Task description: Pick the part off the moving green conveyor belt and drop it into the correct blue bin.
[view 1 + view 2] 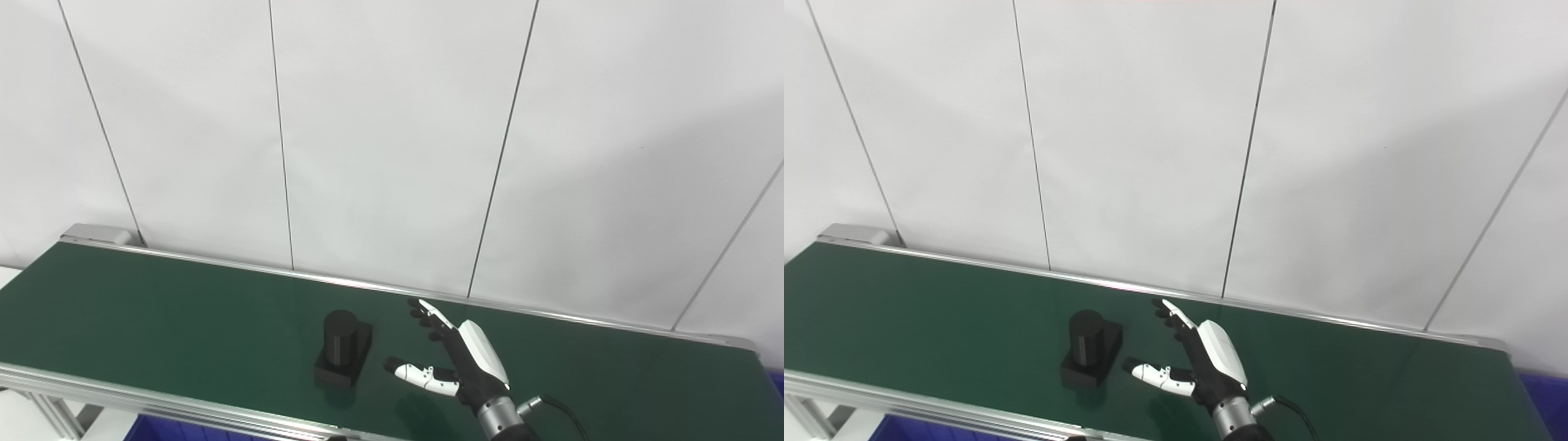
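Observation:
A black part (343, 355), a short cylinder standing on an oblong base, sits on the green conveyor belt (153, 318) near its front rail. My right hand (456, 355) hovers over the belt just to the part's right, open, with fingers stretched toward the back wall and thumb pointing at the part's base. A narrow gap separates thumb tip and part. Nothing is in the hand. My left hand is out of sight.
Silver rails (184, 410) edge the belt front and back. A white panelled wall (392, 122) rises right behind it. Slivers of blue bin show below the front rail (177, 432) and at the far right end (1546, 398).

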Robot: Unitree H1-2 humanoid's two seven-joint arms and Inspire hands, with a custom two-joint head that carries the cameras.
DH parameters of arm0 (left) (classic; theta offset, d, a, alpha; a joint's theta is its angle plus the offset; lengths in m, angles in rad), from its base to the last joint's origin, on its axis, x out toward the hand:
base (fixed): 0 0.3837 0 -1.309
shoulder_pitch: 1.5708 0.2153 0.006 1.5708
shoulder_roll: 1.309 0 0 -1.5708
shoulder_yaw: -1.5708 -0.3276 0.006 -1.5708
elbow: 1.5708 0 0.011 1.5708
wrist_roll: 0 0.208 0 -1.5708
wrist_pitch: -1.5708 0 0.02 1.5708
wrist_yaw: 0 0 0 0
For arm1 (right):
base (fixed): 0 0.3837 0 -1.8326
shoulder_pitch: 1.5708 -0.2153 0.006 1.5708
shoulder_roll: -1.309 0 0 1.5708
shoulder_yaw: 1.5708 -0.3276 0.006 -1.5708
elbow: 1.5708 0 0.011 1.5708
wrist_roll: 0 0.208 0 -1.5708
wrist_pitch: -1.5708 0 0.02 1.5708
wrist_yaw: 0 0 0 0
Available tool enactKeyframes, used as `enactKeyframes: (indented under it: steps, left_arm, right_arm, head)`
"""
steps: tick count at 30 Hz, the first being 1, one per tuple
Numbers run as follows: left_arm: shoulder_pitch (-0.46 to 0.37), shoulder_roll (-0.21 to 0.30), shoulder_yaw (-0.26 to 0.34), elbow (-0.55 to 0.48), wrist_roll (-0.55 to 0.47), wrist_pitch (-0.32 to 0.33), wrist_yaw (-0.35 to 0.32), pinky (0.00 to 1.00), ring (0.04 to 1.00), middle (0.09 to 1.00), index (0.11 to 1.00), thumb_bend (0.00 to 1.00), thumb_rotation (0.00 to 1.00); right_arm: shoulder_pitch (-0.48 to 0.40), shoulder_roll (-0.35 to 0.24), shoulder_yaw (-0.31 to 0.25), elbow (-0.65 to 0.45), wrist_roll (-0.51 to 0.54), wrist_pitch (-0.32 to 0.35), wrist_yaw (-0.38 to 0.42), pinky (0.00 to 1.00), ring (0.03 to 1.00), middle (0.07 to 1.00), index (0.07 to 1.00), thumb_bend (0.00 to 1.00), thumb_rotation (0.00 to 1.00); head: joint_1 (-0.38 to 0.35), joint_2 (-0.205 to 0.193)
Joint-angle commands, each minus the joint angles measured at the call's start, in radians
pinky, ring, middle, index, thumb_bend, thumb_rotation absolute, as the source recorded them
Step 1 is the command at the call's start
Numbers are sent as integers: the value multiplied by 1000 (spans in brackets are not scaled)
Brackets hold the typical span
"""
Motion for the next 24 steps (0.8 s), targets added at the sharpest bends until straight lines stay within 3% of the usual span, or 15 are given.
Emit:
enactKeyframes:
  steps: [1, 7, 24]
  left_arm:
    - [0, -5, 1, -30, 0, -41, -12, 678, 722, 753, 810, 977, 326]
    - [10, -12, -3, -44, 6, -41, -3, 668, 718, 748, 805, 994, 326]
    - [39, -29, -22, -86, 24, -41, 11, 650, 738, 757, 806, 986, 343]
  right_arm:
    - [-59, 22, 4, -5, 5, -8, -2, 783, 867, 874, 900, 682, 552]
    - [-107, 40, 10, 73, 6, -31, -17, 792, 866, 866, 880, 706, 496]
    - [-198, 57, 47, 307, -15, -92, -94, 789, 850, 851, 853, 785, 458]
  head:
    - [1, 1]
    - [7, 4]
    - [23, 23]
